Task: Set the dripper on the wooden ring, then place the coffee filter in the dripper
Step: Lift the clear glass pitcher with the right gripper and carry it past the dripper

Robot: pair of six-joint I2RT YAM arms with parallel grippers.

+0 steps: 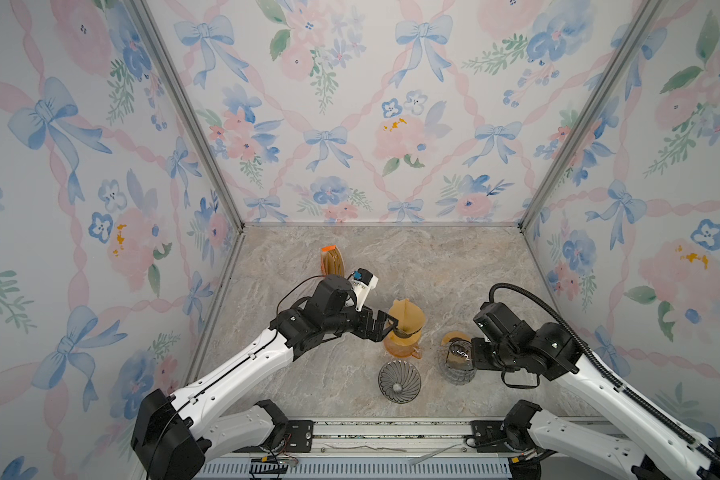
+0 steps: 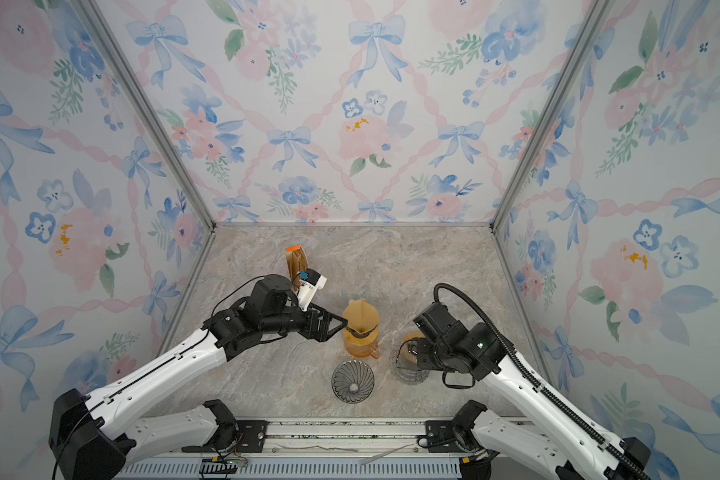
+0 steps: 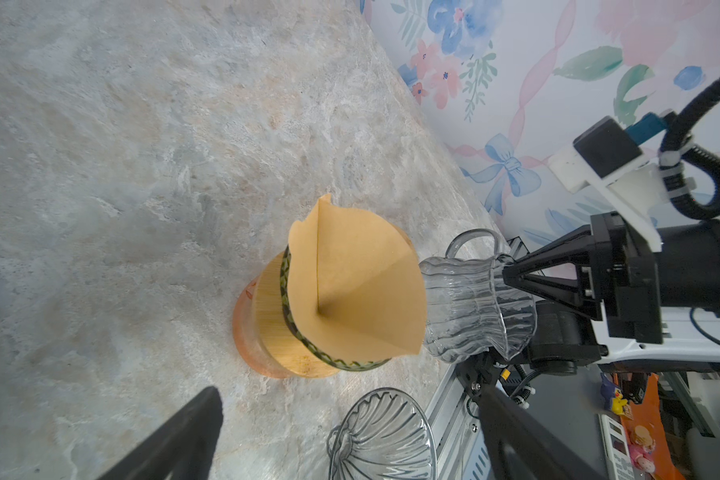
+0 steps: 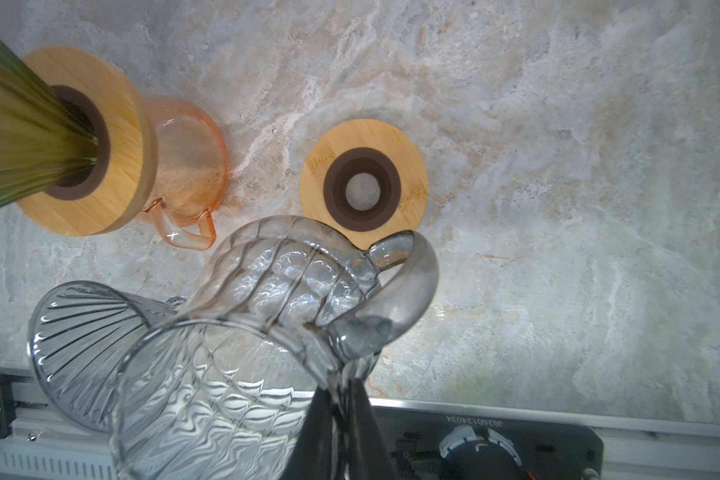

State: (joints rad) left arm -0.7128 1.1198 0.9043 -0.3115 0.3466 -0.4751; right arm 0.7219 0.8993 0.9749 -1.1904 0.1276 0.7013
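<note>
A brown paper coffee filter [image 1: 406, 316] [image 2: 360, 316] [image 3: 350, 282] stands opened as a cone inside a green ribbed dripper [image 3: 298, 338] [image 4: 17, 137]. That dripper rests on a wooden collar atop an orange glass carafe [image 1: 400, 351] [image 2: 360, 351] [image 4: 188, 166]. My left gripper [image 1: 389, 330] [image 2: 337, 330] [image 3: 350, 432] is open just left of the filter, holding nothing. My right gripper [image 1: 472, 355] [image 2: 417, 353] [image 4: 341, 415] is shut on the rim of a clear glass pitcher [image 1: 456, 368] [image 2: 408, 370] [image 4: 225, 374] by its handle.
A second, clear grey dripper [image 1: 399, 381] [image 2: 352, 381] [image 3: 383, 436] [image 4: 84, 349] lies near the front rail. A loose wooden collar ring [image 1: 454, 336] [image 4: 364, 178] lies behind the pitcher. A packet of filters [image 1: 331, 262] [image 2: 297, 262] stands at the back left.
</note>
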